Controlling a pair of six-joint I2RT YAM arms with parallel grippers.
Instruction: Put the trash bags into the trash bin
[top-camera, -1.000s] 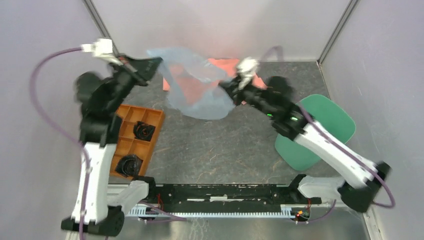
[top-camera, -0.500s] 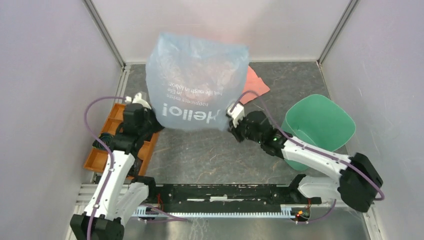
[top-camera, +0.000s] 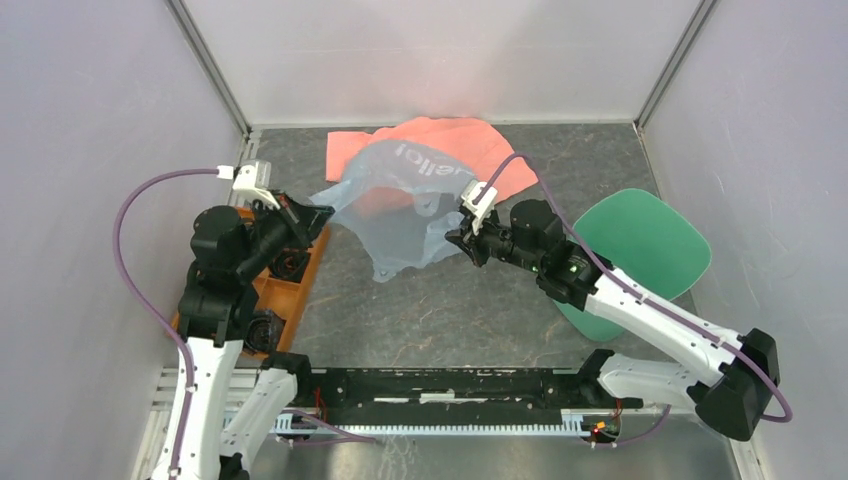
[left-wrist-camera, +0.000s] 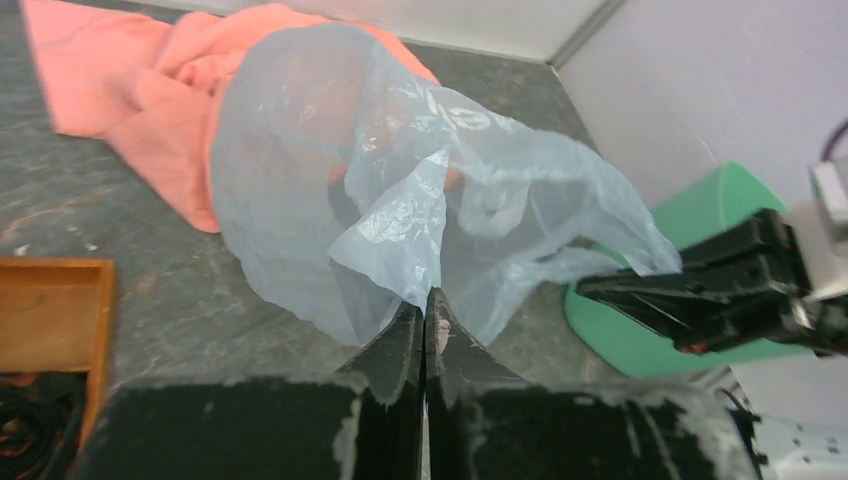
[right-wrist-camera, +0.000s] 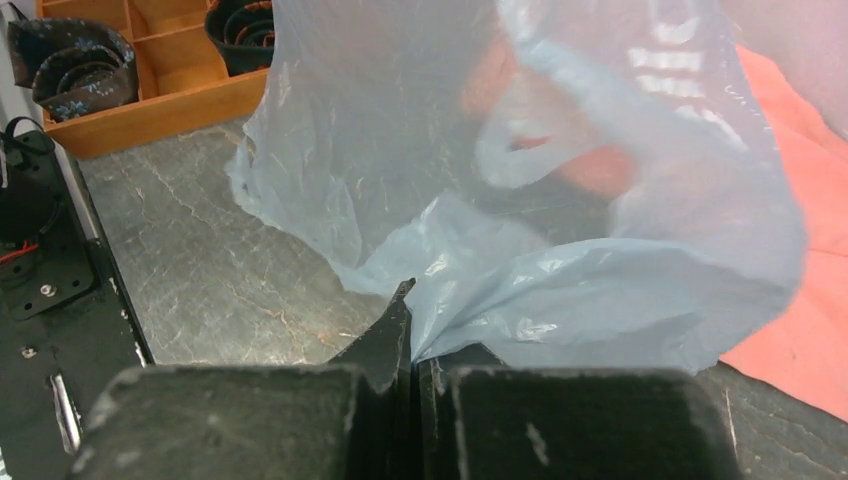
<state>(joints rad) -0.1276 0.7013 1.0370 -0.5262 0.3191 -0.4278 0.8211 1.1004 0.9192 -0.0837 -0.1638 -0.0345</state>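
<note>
Orange tray (top-camera: 298, 290): just below and left of the left claw, under that arm; open compartments, black coiled rolls (top-camera: 262, 330) in two of them.

Left claw (top-camera: 318, 215): jaws pressed together on a pinch of the trash bag's left edge; in the left wrist view the film comes straight out from between the tips.

Trash bag (top-camera: 400, 215): thin pale blue-grey film, crumpled, strung between the two claws and gripped by both. The body billows up and away from the claws, with white lettering on its far upper part. A loose lobe hangs down between the claws, nearer the left one; whether it touches the table cannot be told. The bag is outside the bin.

Pink cloth (top-camera: 480, 135): flat on the table beyond both claws, partly behind the bag and showing through the film.

Right claw (top-camera: 455, 238): jaws clamped tight on the bag's right edge; in the right wrist view the film bunches at the tips and spreads away from them.

Trash bin (top-camera: 650, 240): green, right of the right claw and behind its forearm, which crosses in front of it; well apart from the bag.

Table (top-camera: 450, 310): dark grey marbled surface under both claws, bare patch just below the bag.
</note>
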